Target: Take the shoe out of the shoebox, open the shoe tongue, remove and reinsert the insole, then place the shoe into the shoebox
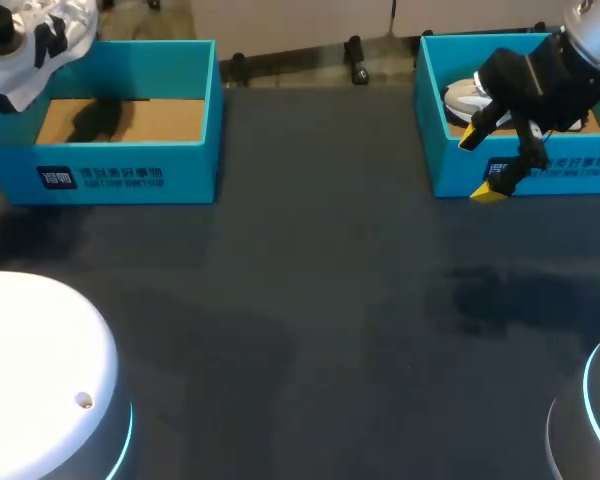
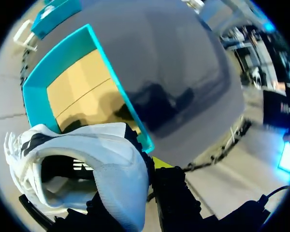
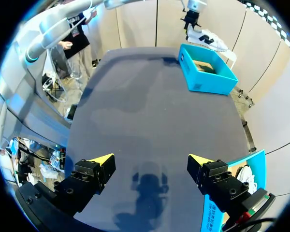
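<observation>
My left gripper (image 1: 2,35) is shut on a white shoe (image 1: 42,38) with black markings and holds it in the air above the back left corner of the left blue shoebox (image 1: 110,175). In the left wrist view the shoe (image 2: 87,169) fills the space at my fingers, its opening facing the camera, and one yellow fingertip (image 2: 159,162) shows beside it. That box's cardboard floor (image 2: 82,92) is bare. My right gripper (image 1: 480,165) hangs open over the front wall of the right blue shoebox (image 1: 555,170), with nothing between its fingers (image 3: 100,160).
A second white shoe (image 1: 470,100) lies inside the right shoebox. The dark table (image 1: 310,300) stretches between and in front of the two boxes. White robot bases sit at the near left (image 1: 40,370) and near right (image 1: 595,420) corners.
</observation>
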You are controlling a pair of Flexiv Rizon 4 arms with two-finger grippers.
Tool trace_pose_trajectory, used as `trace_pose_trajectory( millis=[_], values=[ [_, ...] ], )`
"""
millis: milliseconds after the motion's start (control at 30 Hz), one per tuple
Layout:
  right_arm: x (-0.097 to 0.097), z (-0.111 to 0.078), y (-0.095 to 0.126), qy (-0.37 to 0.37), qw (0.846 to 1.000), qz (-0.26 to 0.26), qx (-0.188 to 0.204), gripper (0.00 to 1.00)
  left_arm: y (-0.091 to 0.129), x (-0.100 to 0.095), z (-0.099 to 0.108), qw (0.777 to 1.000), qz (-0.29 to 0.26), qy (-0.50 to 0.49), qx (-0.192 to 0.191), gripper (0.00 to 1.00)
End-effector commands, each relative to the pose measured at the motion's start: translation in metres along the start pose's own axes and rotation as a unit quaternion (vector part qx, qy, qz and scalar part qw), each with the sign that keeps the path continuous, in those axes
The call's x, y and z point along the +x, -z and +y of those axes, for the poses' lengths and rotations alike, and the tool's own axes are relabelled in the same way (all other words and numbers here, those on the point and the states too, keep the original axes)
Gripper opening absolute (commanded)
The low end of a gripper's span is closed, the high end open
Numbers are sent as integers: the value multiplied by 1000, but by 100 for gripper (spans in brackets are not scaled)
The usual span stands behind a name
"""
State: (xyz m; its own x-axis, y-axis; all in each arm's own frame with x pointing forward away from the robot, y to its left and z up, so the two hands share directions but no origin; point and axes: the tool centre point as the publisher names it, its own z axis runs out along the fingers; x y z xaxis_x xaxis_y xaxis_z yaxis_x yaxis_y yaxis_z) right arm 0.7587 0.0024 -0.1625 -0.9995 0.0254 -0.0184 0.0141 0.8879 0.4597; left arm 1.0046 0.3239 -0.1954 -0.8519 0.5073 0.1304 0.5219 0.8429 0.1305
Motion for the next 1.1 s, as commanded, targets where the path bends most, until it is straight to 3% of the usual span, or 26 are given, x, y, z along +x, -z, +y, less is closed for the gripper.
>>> trace_pose_trajectory(
  millis=[33, 100, 267, 433, 567, 700, 1100],
  values=[
    [-2, 1, -1, -1, 1000, 2, 2, 100, 8, 4, -3, 995, 6, -94, -24, 0],
    [-2, 1, -1, -1, 1000, 2, 2, 100, 7, 5, -5, 989, 4, -139, -47, 0],
    [-2, 1, -1, -1, 1000, 2, 2, 100, 5, 1, 0, 966, -7, -256, -27, 0],
    [-2, 1, -1, -1, 1000, 2, 2, 100, 4, -8, 7, 939, -22, -339, -52, 0],
    [-2, 1, -1, -1, 1000, 2, 2, 100, 8, -14, 16, 904, -32, -421, -68, 0],
    [-2, 1, -1, -1, 1000, 2, 2, 100, 8, -29, 28, 888, -16, -455, -68, 0],
    [-2, 1, -1, -1, 1000, 2, 2, 100, 8, -29, 28, 888, -16, -455, -68, 0]
  ],
)
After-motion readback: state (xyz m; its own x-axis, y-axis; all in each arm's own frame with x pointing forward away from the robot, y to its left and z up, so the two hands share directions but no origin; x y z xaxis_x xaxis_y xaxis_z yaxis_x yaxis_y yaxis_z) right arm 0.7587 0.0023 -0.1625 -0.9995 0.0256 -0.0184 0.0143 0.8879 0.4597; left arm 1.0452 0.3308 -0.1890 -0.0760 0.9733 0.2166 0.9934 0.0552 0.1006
